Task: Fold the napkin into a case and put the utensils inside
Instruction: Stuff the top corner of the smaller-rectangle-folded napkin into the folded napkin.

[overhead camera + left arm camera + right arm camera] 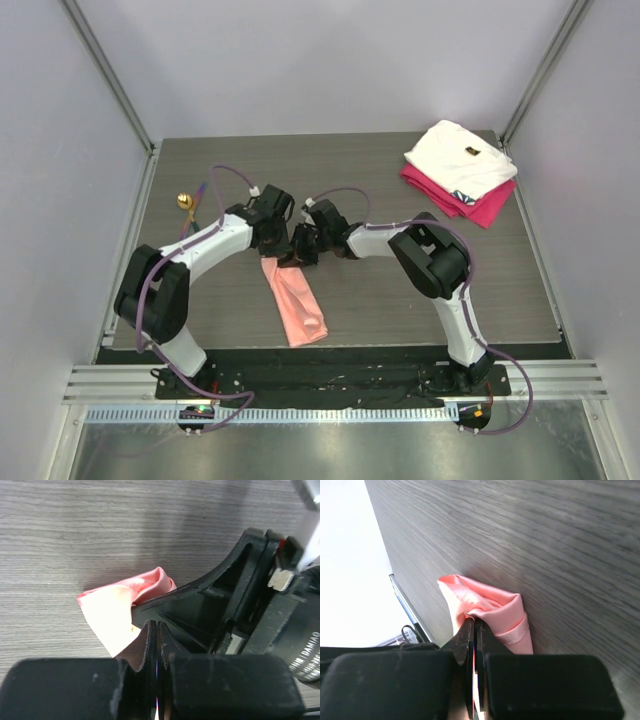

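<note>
Overhead, napkin (pixel 297 300) strip, close up, right fingers (pixel 464 641) pinching, left fingers (pixel 142 645) perhaps

"DAMIAO" lettering on black motor housing (pixel 301 652), edge cropped.

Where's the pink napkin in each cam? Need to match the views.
Top external: napkin is a folded strip at centre, running toward the near edge.
Left wrist: napkin is lower left of centre, bunched.
Right wrist: napkin is just below centre, bunched.
Shared landmark: the grey wood-grain table, under it in all three.
</note>
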